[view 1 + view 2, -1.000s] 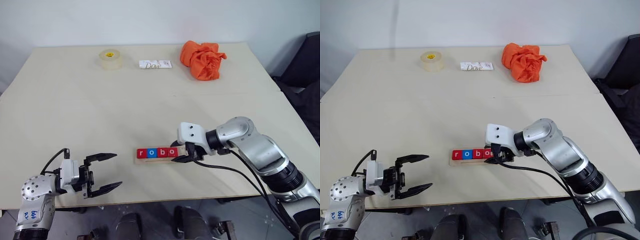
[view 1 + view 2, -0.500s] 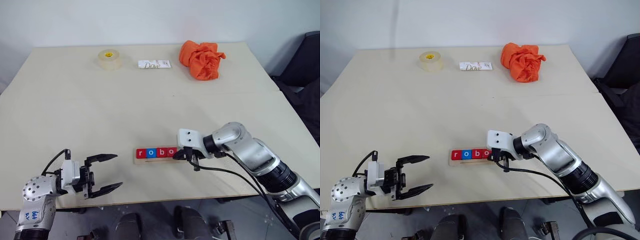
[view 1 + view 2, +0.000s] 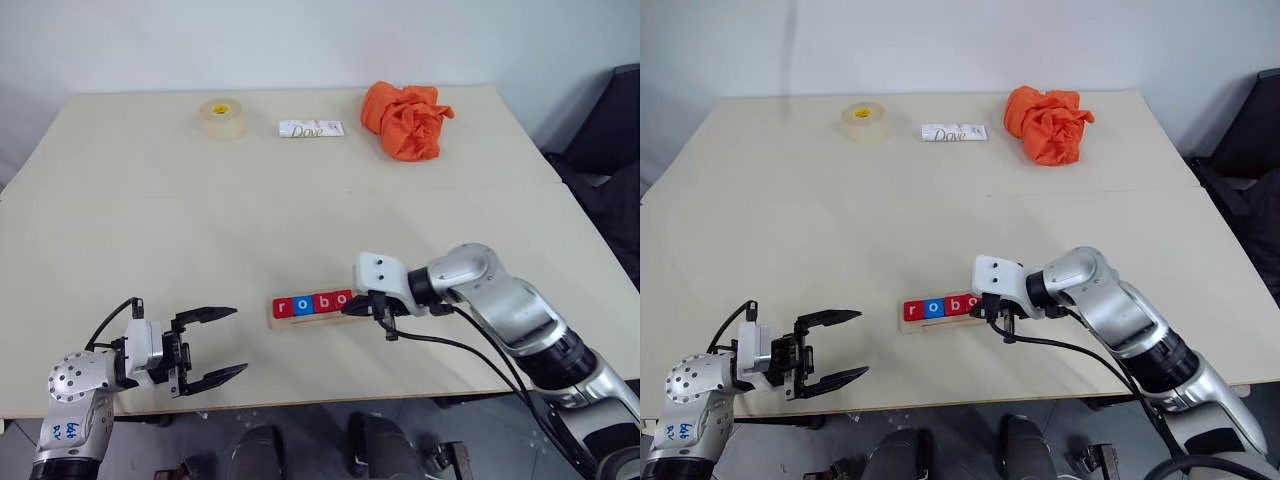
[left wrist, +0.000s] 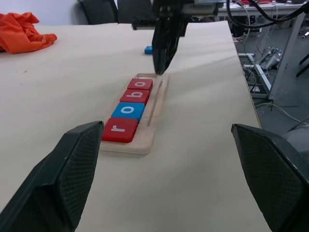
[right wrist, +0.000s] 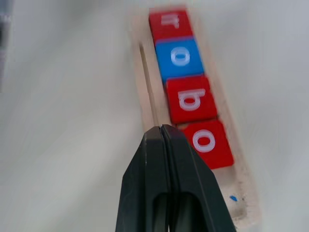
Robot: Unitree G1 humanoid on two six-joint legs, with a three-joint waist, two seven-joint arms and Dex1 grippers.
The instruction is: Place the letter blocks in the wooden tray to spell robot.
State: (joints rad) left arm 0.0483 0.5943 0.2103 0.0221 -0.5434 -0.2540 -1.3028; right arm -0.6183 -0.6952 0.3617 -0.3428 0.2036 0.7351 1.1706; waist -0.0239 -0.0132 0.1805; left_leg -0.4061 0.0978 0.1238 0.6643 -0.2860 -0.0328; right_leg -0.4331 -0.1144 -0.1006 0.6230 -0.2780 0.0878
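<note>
1. Head views: the wooden tray (image 3: 312, 312) lies on the tabletop (image 3: 200, 220) near its front edge. Four letter blocks sit in it in a row: a red r (image 3: 282, 307), a blue o (image 3: 302, 305), a red b (image 3: 322, 303) and a red o (image 3: 342, 299).
2. My right hand (image 3: 372, 309) has its tip at the end of the tray nearest the red o, with its fingers pressed together and nothing between them.
3. My left hand (image 3: 226, 345) hovers well to the left of the tray, nearer the front edge of the tabletop, with its fingers spread wide and empty.
4. Far beyond the tray, along the back of the tabletop, I see a roll of tape (image 3: 221, 117), a white packet (image 3: 310, 128) and a crumpled orange cloth (image 3: 407, 119).
5. Left wrist view: looking along the tray (image 4: 145, 140) from the r end, with my own wide-spread fingers (image 4: 63, 183) framing it. My right hand's closed tip (image 4: 160, 65) points down at the tray's far end, just past the red o.
6. This view adds a small blue block (image 4: 148, 49) lying on the tabletop beyond the tray, past my right hand. I cannot read its letter.
7. Right wrist view: my shut fingers (image 5: 166, 183) sit over the grooved side of the tray (image 5: 145, 72), just beside the red o (image 5: 204, 143). The letters read clearly here, and the slot after that o is bare wood.
</note>
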